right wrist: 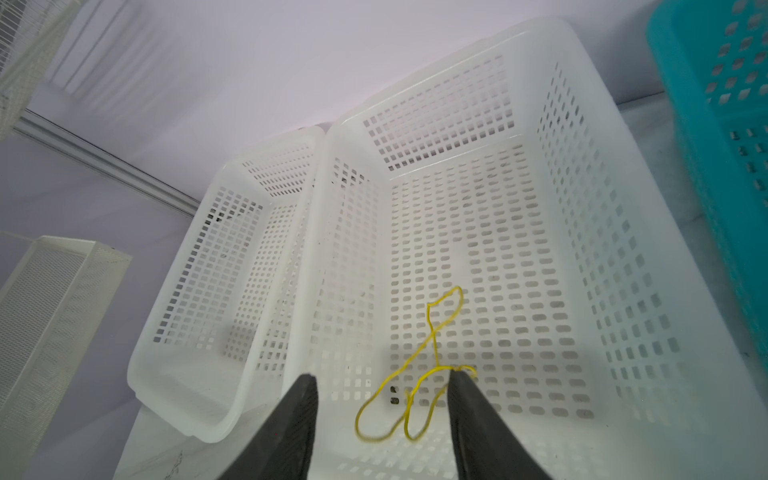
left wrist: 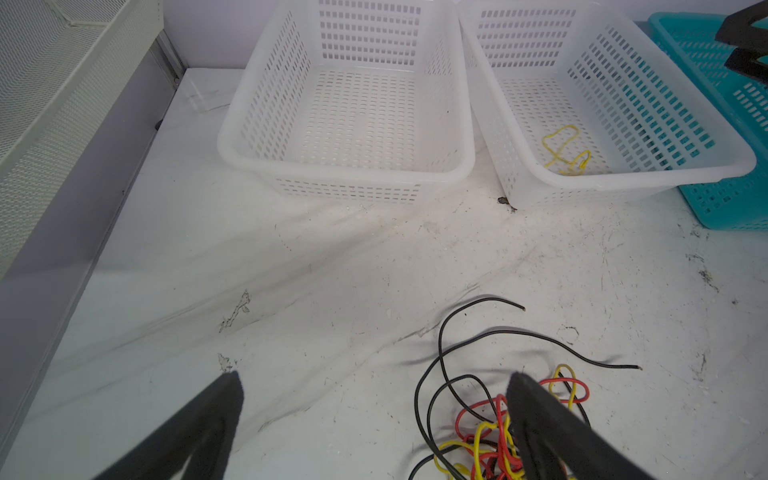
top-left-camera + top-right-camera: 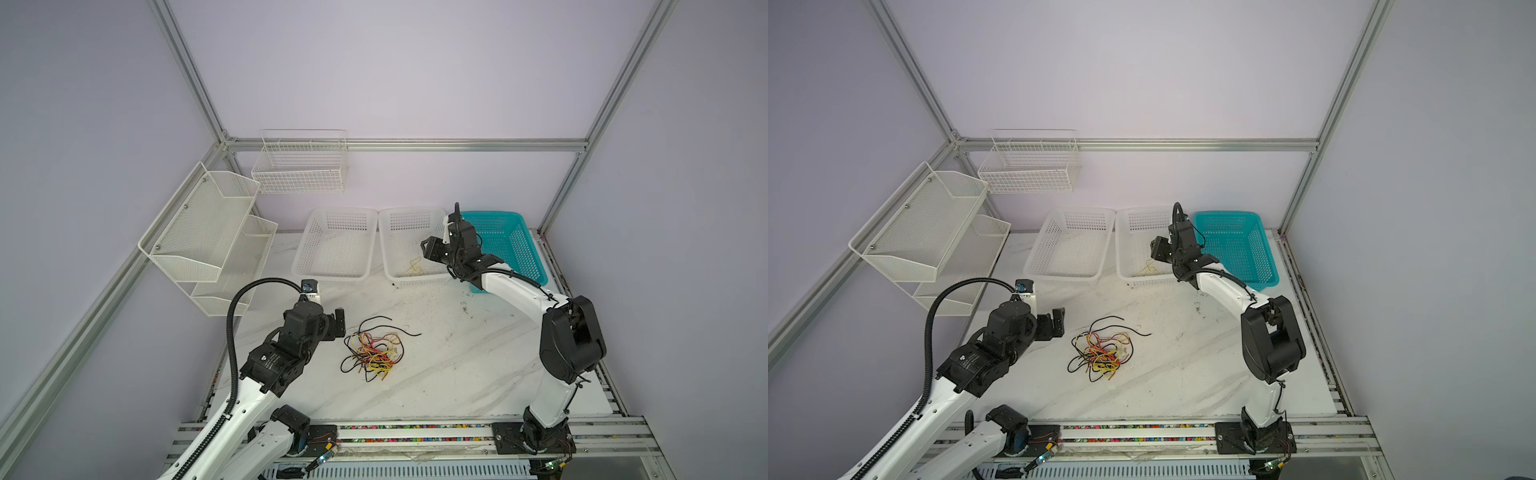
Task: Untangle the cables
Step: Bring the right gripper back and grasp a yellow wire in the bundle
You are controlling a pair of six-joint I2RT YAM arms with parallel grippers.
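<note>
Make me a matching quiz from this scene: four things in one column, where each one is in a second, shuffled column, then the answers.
Things:
1. tangled cables
2. single yellow cable
3. teal basket
4. left gripper

Places:
A. far right of the basket row
B. inside the middle white basket
C. beside the tangle, jaws open
D. heaped on the table

Pairs: 1-D, 2-B, 3-A, 4-C.
</note>
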